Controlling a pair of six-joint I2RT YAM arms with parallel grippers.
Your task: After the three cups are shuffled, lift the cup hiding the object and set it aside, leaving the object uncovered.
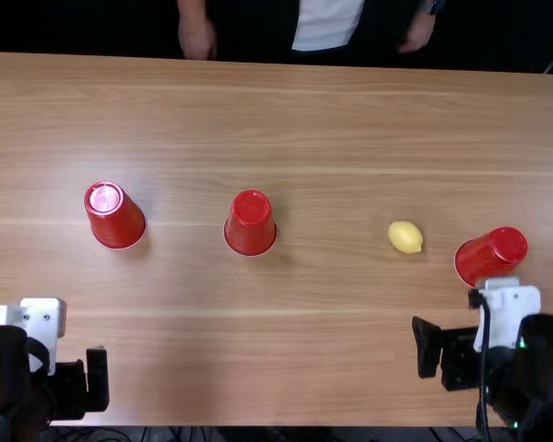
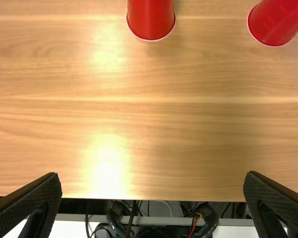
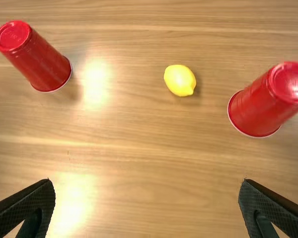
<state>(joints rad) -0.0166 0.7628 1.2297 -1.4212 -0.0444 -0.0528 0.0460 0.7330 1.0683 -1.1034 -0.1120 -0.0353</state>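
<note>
Three red cups stand mouth-down in a row on the table: the left cup (image 1: 115, 215) (image 2: 150, 19), the middle cup (image 1: 251, 224) (image 2: 275, 22) (image 3: 32, 57) and the right cup (image 1: 490, 255) (image 3: 268, 101). A small yellow lemon (image 1: 405, 237) (image 3: 180, 80) lies uncovered on the wood between the middle and right cups, touching neither. My left gripper (image 2: 150, 181) is open and empty over the near edge, in front of the left cup. My right gripper (image 3: 146, 186) is open and empty near the front edge, just short of the right cup, with one finger (image 1: 427, 348) showing from above.
The table's near edge (image 2: 149, 197) runs just under my left gripper, with cables (image 2: 124, 218) below it. Bare wood (image 1: 276, 120) stretches behind the cups to the far edge, and wide gaps separate the cups.
</note>
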